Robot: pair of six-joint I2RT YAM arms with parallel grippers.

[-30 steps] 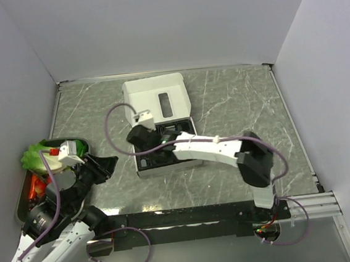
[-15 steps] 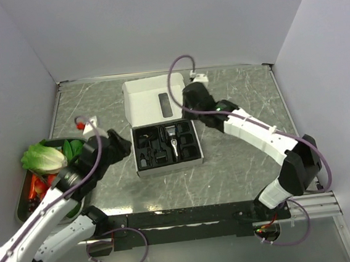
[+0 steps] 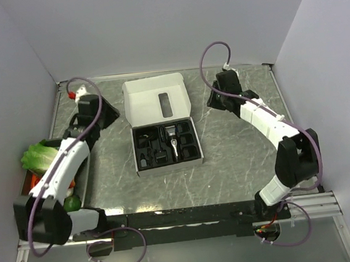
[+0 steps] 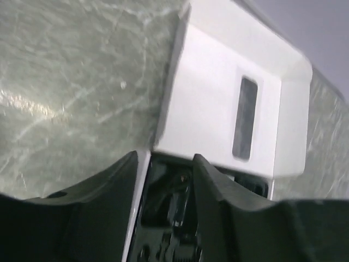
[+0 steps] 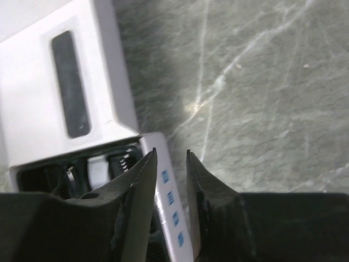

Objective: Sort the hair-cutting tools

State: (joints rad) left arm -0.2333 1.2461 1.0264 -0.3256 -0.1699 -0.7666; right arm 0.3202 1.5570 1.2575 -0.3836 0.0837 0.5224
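Note:
A white cardboard box (image 3: 157,102) lies open at the table's middle, its lid folded back. Its black insert (image 3: 166,145) holds the black-and-silver hair clipper (image 3: 172,141) and small black comb attachments (image 3: 187,141). No cord can be made out. My left gripper (image 3: 106,116) hangs open and empty, left of the lid. In the left wrist view the gripper (image 4: 166,158) frames the box's left edge (image 4: 143,180). My right gripper (image 3: 212,101) is right of the lid, open narrowly and empty. In the right wrist view the gripper (image 5: 170,153) hangs above the box's right rim (image 5: 169,196).
A metal tray (image 3: 22,204) at the left edge holds lettuce (image 3: 41,157), a green item (image 3: 72,203) and orange pieces (image 3: 34,181). White walls enclose the table on three sides. A black rail (image 3: 189,215) runs along the near edge.
The right arm left the box and swung to the back right. The left arm stretched from the tray toward the back left, beside the lid. The box contents stayed put.

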